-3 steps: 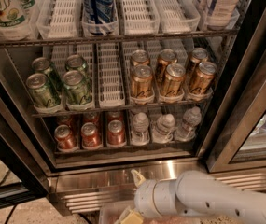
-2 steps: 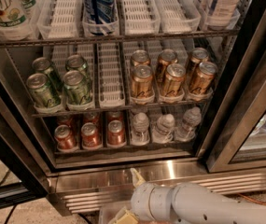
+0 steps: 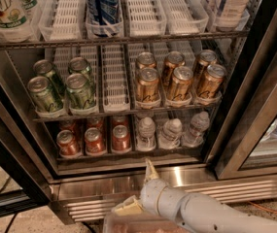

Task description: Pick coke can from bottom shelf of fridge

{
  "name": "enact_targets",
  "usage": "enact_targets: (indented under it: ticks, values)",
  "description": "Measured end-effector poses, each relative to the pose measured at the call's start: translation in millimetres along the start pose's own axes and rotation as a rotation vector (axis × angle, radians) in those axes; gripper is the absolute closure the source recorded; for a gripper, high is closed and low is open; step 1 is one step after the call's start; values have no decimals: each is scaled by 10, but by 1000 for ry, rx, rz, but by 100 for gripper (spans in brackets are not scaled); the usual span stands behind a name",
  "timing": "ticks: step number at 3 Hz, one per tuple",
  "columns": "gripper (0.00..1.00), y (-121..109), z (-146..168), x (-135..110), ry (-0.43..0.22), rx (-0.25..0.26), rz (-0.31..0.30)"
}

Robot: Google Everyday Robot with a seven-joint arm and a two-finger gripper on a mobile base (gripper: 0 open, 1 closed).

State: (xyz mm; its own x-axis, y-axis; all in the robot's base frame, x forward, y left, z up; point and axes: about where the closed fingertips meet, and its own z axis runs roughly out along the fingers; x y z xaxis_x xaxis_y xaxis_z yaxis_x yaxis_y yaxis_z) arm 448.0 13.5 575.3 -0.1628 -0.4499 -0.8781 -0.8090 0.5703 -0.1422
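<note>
Several red coke cans stand at the left of the bottom shelf (image 3: 128,155) of the fridge (image 3: 26,144). Three are in front (image 3: 68,143), (image 3: 94,141), (image 3: 121,138), with more behind them. My gripper (image 3: 139,188) is low in the view, in front of the ribbed steel base and below the cans. One cream finger (image 3: 150,170) points up toward the shelf edge and the other (image 3: 127,208) points left. The fingers stand apart and hold nothing. They touch no can.
Three clear water bottles (image 3: 171,132) stand right of the coke cans. Green cans (image 3: 62,89) and gold-brown cans (image 3: 179,79) fill the rack above. A blue bottle (image 3: 101,4) stands on the top rack. The open glass door (image 3: 269,110) is at the left.
The gripper's upper finger has risen a little toward the bottom shelf edge, and the arm has shifted slightly. The cans have not moved.
</note>
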Motion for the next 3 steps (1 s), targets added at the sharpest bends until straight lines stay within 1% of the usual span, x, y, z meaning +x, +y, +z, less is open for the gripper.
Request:
enact_targets:
  ticks: [1,2,3]
  values:
    - [0,-215,81,-23,-82,47,68]
    - [0,-207,210,-97,-153,71,118]
    - [0,-207,210,-97,-153,71,118]
